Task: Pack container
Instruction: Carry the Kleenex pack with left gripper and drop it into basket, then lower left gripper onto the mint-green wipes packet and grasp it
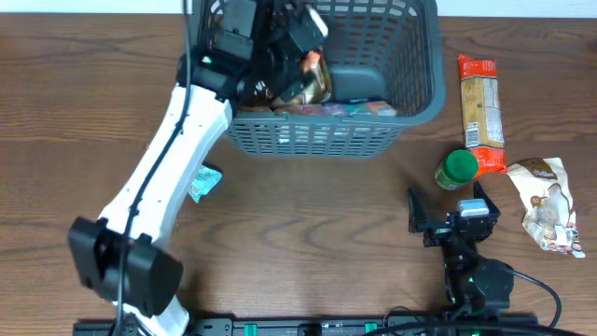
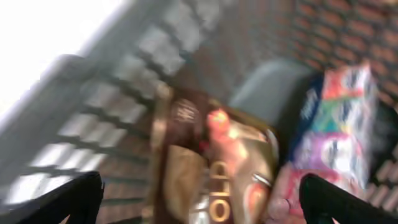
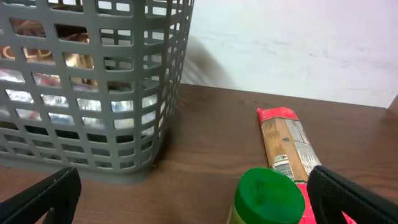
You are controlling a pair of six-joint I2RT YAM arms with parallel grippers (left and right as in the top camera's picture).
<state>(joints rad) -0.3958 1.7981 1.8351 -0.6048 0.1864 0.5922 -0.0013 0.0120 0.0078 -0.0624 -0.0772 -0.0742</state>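
The blue-grey lattice basket stands at the back middle of the table. My left gripper reaches into it from above and is open. In the blurred left wrist view its fingers are spread wide with a brown-and-gold packet between them, not clamped. That packet lies in the basket next to colourful packets, which also show in the left wrist view. My right gripper is open and empty over the table, in front of a green-lidded jar.
A long packet with red ends and a white-and-brown bag lie right of the basket. A small teal-and-white packet lies by my left arm. In the right wrist view the jar, long packet and basket wall show.
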